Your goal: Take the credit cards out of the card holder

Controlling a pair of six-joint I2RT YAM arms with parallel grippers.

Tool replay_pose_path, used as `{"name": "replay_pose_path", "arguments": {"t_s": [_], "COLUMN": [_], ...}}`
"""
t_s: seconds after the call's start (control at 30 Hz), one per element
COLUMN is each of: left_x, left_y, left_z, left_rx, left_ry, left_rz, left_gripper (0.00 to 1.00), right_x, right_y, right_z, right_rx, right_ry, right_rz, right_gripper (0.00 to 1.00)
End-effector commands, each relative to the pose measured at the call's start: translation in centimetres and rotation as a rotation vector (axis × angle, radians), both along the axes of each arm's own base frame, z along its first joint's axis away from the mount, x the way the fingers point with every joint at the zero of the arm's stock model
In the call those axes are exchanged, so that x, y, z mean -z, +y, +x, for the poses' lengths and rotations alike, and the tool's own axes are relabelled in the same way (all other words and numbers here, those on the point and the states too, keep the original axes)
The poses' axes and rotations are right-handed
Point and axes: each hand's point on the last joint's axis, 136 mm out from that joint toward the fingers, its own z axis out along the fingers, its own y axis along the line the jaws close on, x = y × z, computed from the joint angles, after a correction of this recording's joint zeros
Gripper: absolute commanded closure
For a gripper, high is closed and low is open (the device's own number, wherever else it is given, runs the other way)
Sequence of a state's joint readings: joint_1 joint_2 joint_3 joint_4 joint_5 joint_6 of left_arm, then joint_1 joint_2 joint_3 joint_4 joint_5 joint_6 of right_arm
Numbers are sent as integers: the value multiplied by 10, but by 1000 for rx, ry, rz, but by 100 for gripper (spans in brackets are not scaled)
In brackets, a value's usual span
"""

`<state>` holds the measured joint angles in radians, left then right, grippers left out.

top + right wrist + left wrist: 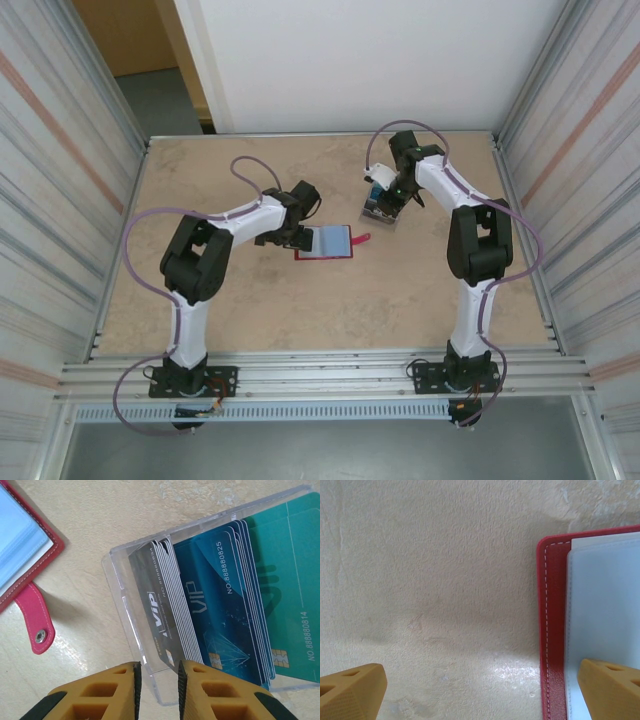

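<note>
1. The card holder (326, 242) is laid open on the surface (400, 300) near the middle. Its long axis runs left to right, and its strap (362, 238) projects from its right end.
2. The left tool (297, 238) is positioned at the left end of the card holder. Its jaws are spread wide.
3. In the left wrist view, one finger (355, 690) is seen over bare surface. The other is seen over the pale pockets (605, 605), so the red stitched edge is straddled. Contact with the holder cannot be confirmed.
4. The holder therefore lies to the right of the left tool, and the left arm is judged the nearer one. The pocket openings are best approached along the holder's long axis.
5. The right tool (157, 690) is held over the near right corner of a clear tray (120, 580), far and right of the holder. Its jaws are almost together, with a narrow gap between them. Whether the tray wall is pinched cannot be told.
6. The credit cards (210, 605) are stacked on edge in that tray: grey ones at the near end, blue and teal ones at the far end.
7. No card is made out in the visible pockets. Whether any remains inside cannot be determined.
</note>
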<state>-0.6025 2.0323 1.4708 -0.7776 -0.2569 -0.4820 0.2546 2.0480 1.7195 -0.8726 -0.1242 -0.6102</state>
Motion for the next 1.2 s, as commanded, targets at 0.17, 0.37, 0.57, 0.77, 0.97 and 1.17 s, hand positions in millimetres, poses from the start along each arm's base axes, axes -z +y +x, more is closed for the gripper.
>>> {"name": "replay_pose_path", "arguments": {"t_s": [0.17, 0.37, 0.57, 0.77, 0.97, 1.17], "left_x": [-9, -9, -22, -48, -51, -49], "left_y": [24, 39, 52, 50, 46, 46], "left_z": [-9, -15, -15, -10, -7, -9], "left_rx": [-16, -31, -47, -54, -56, -75], "left_ry": [4, 5, -28, -87, -94, -95], "left_rz": [44, 60, 56, 4, -14, -29], "left_gripper": [1, 1, 1, 1, 1, 1], "right_x": [-37, -65, -79, -92, -105, -118], "right_y": [6, 9, -4, -29, -50, -76], "right_z": [-2, -8, -18, -32, -51, -74], "right_rx": [37, 108, 264, 455, 616, 768], "right_ry": [-61, -133, -192, -247, -305, -386], "right_rz": [35, 89, 94, 50, 94, 132], "right_gripper": [71, 70, 66, 64, 61, 50]}}
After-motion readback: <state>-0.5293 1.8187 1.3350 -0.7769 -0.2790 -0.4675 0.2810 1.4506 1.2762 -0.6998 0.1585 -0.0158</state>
